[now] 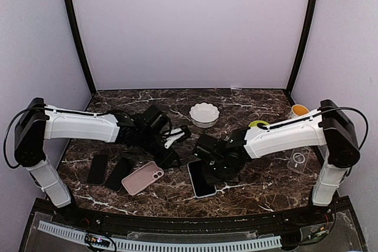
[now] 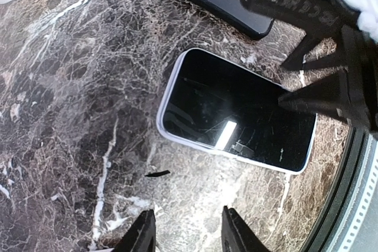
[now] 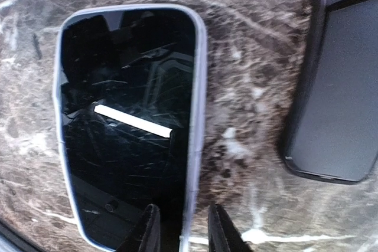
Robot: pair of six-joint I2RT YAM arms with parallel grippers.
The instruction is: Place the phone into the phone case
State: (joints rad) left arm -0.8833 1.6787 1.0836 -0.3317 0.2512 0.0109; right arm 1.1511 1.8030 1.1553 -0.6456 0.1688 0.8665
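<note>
The phone [image 1: 201, 179] lies flat on the marble table [image 1: 266, 175] with the screen up, near the front edge and about midway between the two arms. The right gripper [image 3: 183, 234] hangs over one end of it. Its fingers [image 3: 147, 231] stand a little apart, one above the glass and one above the table, and they pinch nothing. Just beside the phone, partly under this gripper, lies a dark flat slab [image 3: 333, 87]; I cannot tell if it is a phone or a case. The left gripper [image 2: 189, 234] is low over bare table near the phone's left side, its jaws apart and empty. It stands between the phone and the pink case [image 1: 143, 177]. Further left are two dark flat pieces [image 1: 98, 169], side by side. A clear case [image 1: 298, 159] lies well apart on the right. Behind are a white bowl [image 1: 204, 114] and a yellow cup [image 1: 299, 110].
</note>
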